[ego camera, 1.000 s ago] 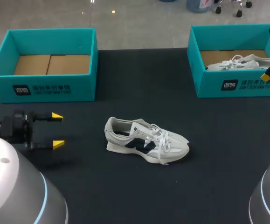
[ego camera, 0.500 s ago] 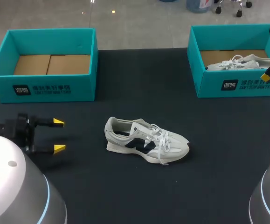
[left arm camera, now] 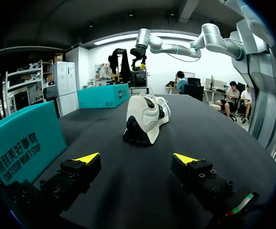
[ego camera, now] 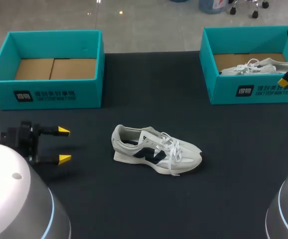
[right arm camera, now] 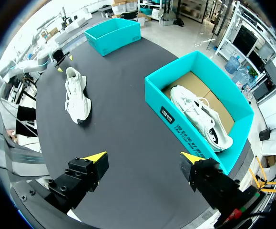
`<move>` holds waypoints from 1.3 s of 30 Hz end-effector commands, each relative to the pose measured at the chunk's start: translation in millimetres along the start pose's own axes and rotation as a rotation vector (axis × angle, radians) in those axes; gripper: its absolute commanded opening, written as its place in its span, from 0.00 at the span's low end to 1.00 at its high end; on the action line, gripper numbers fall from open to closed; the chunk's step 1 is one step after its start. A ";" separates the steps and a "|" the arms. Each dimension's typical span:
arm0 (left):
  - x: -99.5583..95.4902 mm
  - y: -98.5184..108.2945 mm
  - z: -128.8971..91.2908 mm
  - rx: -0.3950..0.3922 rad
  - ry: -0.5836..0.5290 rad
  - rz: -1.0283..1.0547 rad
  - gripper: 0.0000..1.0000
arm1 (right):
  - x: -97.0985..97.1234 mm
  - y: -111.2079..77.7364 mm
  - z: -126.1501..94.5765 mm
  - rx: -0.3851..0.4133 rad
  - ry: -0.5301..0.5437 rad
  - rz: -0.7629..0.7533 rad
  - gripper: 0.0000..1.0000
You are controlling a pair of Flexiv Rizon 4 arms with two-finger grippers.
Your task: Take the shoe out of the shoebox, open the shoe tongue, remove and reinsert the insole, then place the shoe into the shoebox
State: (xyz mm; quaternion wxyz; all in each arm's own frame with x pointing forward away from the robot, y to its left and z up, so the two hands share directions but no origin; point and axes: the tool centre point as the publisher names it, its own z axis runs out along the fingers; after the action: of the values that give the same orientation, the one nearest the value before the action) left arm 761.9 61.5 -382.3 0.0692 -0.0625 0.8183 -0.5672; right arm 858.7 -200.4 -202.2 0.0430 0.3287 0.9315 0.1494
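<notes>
The shoe (ego camera: 156, 155) stood on its sole in the middle of the table (ego camera: 223, 189), outside both boxes; white upper, dark side panel, white laces, toe toward the right arm's side; the left gripper (ego camera: 63, 145) sat level with the heel, apart from it, fingers spread wide, empty; the right gripper (right arm camera: 143, 156) hung wide open, empty, beside the right shoebox (ego camera: 248, 90), which held a second shoe (ego camera: 253, 66).

Clearance around the loose shoe: open lane from the left, right side open too.
My left pincer (ego camera: 62, 145), fingers spread, faces the heel of the shoe (ego camera: 156, 154) with only bare tabletop (ego camera: 134, 209) between them. The left shoebox (ego camera: 49, 94) stands well behind that lane. My right pincer (right arm camera: 145, 157), fingers apart, hangs high by the right shoebox (ego camera: 253, 90). The box's walls and the second shoe (ego camera: 253, 67) inside it leave little room there.
</notes>
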 end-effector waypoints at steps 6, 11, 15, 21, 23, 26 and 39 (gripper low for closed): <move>1.0 -0.3 -0.1 -0.002 -0.003 0.000 1.00 | -0.8 0.3 0.3 0.001 0.001 0.000 1.00; -1.8 0.8 3.9 -0.047 -0.005 0.018 1.00 | -0.8 0.3 0.3 0.001 0.001 0.000 1.00; -6.4 -1.4 17.7 -0.044 0.032 0.032 1.00 | -0.8 0.3 0.3 0.001 0.001 0.000 1.00; -19.0 -1.7 40.3 -0.053 0.120 0.052 1.00 | -0.8 0.3 0.3 0.001 0.001 0.000 1.00; -21.4 -3.7 47.6 -0.046 0.155 0.066 1.00 | -0.8 0.3 0.3 0.001 0.001 0.000 1.00; -24.6 -5.3 56.8 -0.052 0.199 0.077 1.00 | -0.8 0.3 0.3 0.001 0.001 0.000 1.00; -25.1 -13.1 93.7 -0.054 0.328 0.103 1.00 | -0.8 0.3 0.3 0.001 0.001 0.000 1.00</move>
State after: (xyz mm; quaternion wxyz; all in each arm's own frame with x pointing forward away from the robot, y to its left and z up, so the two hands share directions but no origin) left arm 796.8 -18.2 -396.4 -0.0177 0.0586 0.8368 -0.5441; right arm 858.7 -200.4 -202.2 0.0430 0.3287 0.9315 0.1494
